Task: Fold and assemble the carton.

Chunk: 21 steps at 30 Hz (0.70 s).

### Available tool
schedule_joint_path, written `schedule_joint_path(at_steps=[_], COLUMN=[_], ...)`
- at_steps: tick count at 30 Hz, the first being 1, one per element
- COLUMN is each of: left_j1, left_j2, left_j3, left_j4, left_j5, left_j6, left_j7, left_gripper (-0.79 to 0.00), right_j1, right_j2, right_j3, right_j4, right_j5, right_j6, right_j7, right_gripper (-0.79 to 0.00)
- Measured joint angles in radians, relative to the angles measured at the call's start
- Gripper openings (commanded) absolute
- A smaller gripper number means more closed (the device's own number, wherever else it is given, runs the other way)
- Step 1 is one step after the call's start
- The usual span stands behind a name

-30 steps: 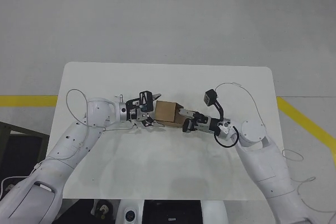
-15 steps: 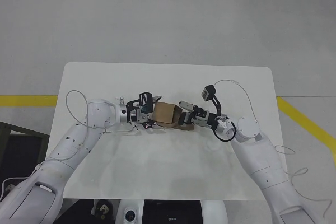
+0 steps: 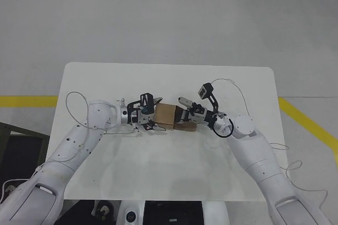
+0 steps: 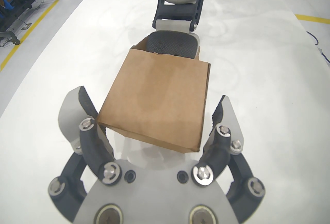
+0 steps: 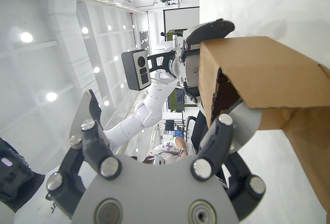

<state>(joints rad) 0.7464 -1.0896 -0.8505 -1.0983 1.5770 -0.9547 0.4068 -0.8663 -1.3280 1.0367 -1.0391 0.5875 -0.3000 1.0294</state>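
Carton (image 3: 165, 113) of plain brown card is on its side in the air over the middle of the white table (image 3: 169, 169), between the two hands, which meet it from opposite ends. None of its visible faces carries print or a label.

The left hand (image 4: 152, 109) is spread wide around the end of the carton nearest its wrist. In the left wrist view one of its fingers (image 4: 86, 106) seems to touch the carton's corner, though the contact is hard to judge. The other finger stands just clear of the opposite edge.

The right hand (image 5: 165, 111) is spread too, at the carton's open end. One of its fingers (image 5: 242, 114) reaches into the opening beneath the upper wall. Its black textured pad (image 4: 171, 44) shows in the far mouth of the carton in the left wrist view. Its other finger hangs in the air outside the carton, touching nothing.

A loose flap (image 5: 304, 147) sticks out from the open end and hangs in the air just beside the right hand.
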Motion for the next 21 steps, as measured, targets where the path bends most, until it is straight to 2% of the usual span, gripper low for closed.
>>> schedule_joint_path(at_steps=[9, 13, 21], left_j1=[0.002, 0.003, 0.003], left_j2=[0.0, 0.0, 0.003], left_j3=[-0.002, -0.003, -0.014], left_j4=[0.005, 0.006, 0.012], left_j5=[0.003, -0.002, -0.004], left_j6=[-0.004, -0.004, -0.004], left_j7=[-0.001, -0.001, -0.001], left_gripper=[0.0, 0.0, 0.0], right_j1=[0.027, 0.038, 0.009], right_j2=[-0.016, -0.015, 0.015], right_j3=[-0.021, -0.024, 0.027], right_j4=[0.064, 0.075, -0.05], right_j5=[0.057, 0.034, -0.073], right_j6=[-0.024, -0.018, 0.058], right_j7=[0.055, 0.078, 0.079], right_gripper=[0.0, 0.0, 0.0])
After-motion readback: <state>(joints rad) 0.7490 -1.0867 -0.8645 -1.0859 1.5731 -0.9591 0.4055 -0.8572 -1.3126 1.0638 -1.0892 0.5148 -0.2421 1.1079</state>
